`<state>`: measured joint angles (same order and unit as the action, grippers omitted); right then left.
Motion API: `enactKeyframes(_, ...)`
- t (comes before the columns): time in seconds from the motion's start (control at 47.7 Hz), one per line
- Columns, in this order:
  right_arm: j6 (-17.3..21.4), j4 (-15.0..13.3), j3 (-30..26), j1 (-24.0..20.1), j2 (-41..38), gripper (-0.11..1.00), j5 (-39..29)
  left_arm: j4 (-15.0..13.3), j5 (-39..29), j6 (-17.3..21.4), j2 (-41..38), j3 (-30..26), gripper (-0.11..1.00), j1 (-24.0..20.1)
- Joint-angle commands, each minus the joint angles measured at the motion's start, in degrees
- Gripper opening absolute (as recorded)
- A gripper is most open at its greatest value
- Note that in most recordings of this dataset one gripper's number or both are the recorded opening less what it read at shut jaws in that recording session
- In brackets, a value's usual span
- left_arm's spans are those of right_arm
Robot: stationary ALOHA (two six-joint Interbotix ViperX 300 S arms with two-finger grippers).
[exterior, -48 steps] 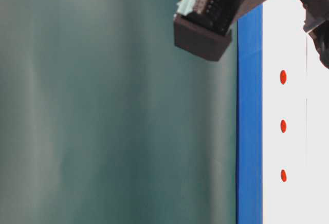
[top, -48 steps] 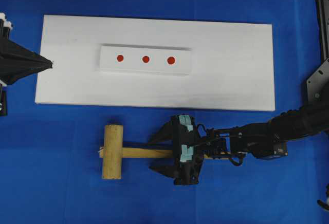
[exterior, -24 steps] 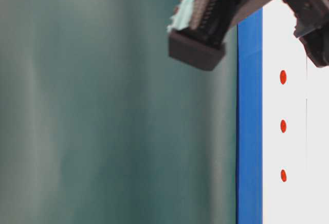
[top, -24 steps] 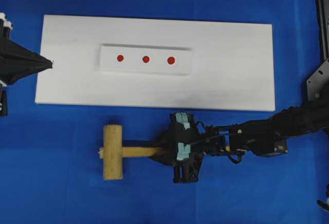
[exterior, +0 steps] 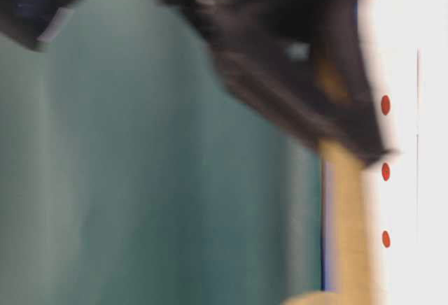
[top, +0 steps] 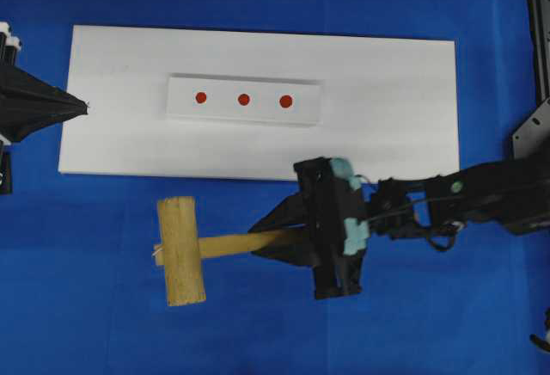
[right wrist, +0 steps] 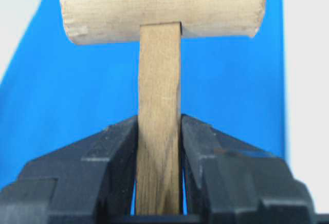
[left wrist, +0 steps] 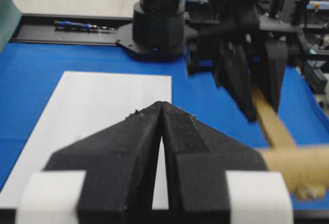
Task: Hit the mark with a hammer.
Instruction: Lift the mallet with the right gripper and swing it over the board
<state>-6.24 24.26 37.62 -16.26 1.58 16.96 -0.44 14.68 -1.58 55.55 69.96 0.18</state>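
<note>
The hammer [top: 182, 251] is a light wooden mallet, and its handle [top: 234, 243] points right into my right gripper [top: 265, 240]. That gripper is shut on the handle below the white board [top: 387, 138]. In the right wrist view the jaws of this gripper [right wrist: 159, 127] press both sides of the handle [right wrist: 160, 75], with the head [right wrist: 162, 7] crosswise above. Three red marks [top: 243, 99] sit in a row on a raised white strip [top: 305, 104]. My left gripper [top: 82, 107] is shut and empty at the board's left edge, its tips [left wrist: 161, 104] together.
Blue cloth [top: 103, 323] covers the table around the board. The right arm [top: 464, 207] stretches in from the right edge. The table-level view is blurred by the moving arm [exterior: 280, 53] in front of a green backdrop [exterior: 140, 179]. A black arm base [left wrist: 158, 26] stands at the far side.
My right gripper went from open around the handle to shut on it. It then rose, and the hammer came with it, its head tilting.
</note>
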Motion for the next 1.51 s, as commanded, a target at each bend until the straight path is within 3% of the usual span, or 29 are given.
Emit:
enactKeyframes(0.0,-0.7,-0.1,-0.8,0.4,4.2,0.10,-0.6,-0.1,0.3,-0.1,-0.3,-0.7,0.00,-0.1)
enactKeyframes(0.251,-1.2,-0.2,-1.0,2.2,4.3,0.10,-0.7,0.0,0.3,-0.1,-0.3,-0.7,0.00,0.0)
enactKeyframes(0.44,-1.8,-0.3,-1.1,7.1,4.4,0.10,-1.0,0.0,0.3,-0.1,-0.3,-0.6,0.00,-0.1)
enactKeyframes(0.691,-7.7,-0.4,-1.4,14.7,4.4,0.10,-2.1,0.0,0.3,-0.1,-0.3,-0.7,0.00,-0.1)
enactKeyframes(1.048,-12.6,-1.1,-1.4,15.5,4.6,0.10,-1.8,0.0,0.3,-1.6,-0.3,-0.6,0.00,0.0)
enactKeyframes(1.299,-27.0,-2.5,-1.2,16.6,5.8,0.10,2.4,-0.1,0.5,-3.4,-0.2,-0.7,0.00,-0.1)
enactKeyframes(1.488,-46.2,-3.1,-1.0,16.7,6.1,0.10,7.0,-0.1,0.5,-5.2,-0.2,-0.7,0.00,0.0)
